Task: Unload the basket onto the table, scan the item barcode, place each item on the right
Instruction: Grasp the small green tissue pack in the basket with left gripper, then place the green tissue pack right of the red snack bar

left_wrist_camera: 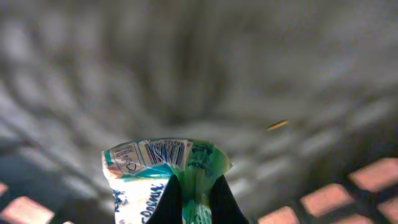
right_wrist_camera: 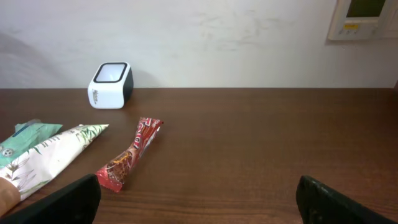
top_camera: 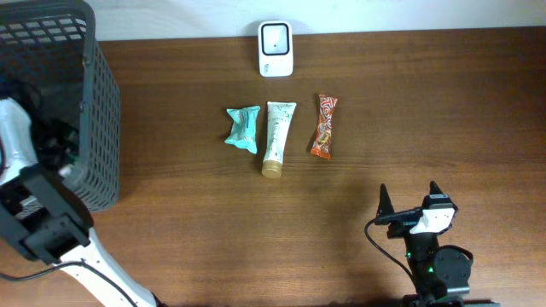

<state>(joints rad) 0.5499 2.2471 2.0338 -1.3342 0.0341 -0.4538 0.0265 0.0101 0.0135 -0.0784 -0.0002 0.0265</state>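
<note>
We are pinching a packet [left_wrist_camera: 155, 163] inside the basket [top_camera: 98, 128] with the left end effector [left_wrist_camera: 198, 199], the right end effector [right_wrist_camera: 202, 202] gaping wide over the worktop [top_camera: 213, 239], with the scanner [top_camera: 275, 49] pass yet to come.

The desk [top_camera: 213, 222] was dark wood grain, smooth with a faint sheen. The basket [top_camera: 98, 128] was matt grey plastic mesh, and the scanner [top_camera: 275, 49] glossy white plastic. The green-and-white packet [left_wrist_camera: 161, 168] was crinkled, shiny film. The red bar wrapper [top_camera: 323, 126] looked like glossy foil, and the tube [top_camera: 277, 136] like smooth plastic with a metallic gold cap [top_camera: 271, 169].
</note>
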